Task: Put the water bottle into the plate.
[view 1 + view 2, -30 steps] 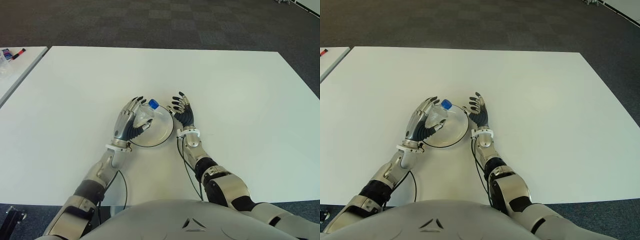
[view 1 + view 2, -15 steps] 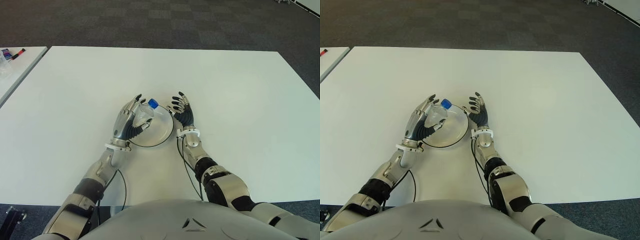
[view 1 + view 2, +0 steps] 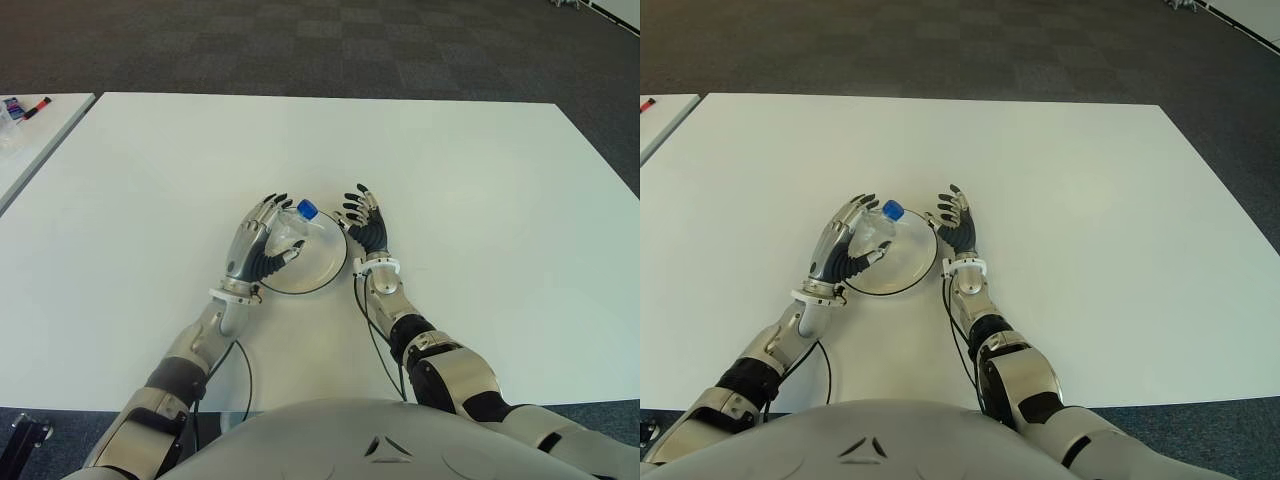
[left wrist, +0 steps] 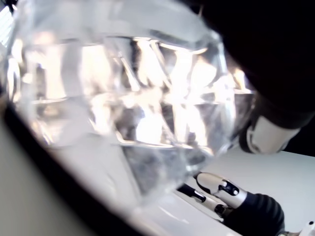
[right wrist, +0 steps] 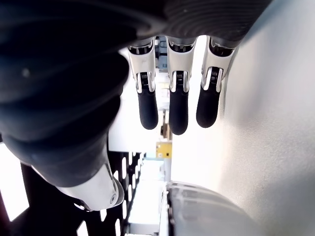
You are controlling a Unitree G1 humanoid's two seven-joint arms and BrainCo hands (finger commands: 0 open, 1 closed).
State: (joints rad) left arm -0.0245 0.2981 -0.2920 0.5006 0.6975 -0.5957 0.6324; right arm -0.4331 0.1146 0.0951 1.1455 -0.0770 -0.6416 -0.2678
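Note:
A clear water bottle (image 3: 289, 234) with a blue cap (image 3: 308, 209) lies tilted over the left half of a round black-rimmed plate (image 3: 322, 281), cap pointing away from me. My left hand (image 3: 268, 236) is curled around the bottle's body from the left; in the left wrist view the bottle (image 4: 123, 88) fills the picture. Whether the bottle touches the plate is hidden by the hand. My right hand (image 3: 364, 221) stands just off the plate's right rim, palm toward the bottle, fingers (image 5: 178, 105) spread and holding nothing.
The white table (image 3: 480, 200) stretches wide on all sides of the plate. A second white table (image 3: 40, 125) at the far left carries markers (image 3: 30, 107). Thin black cables (image 3: 245, 375) trail from both wrists near the front edge.
The left hand's fingertips shifted slightly on the bottle. Bottle, plate and right hand stay where they were.

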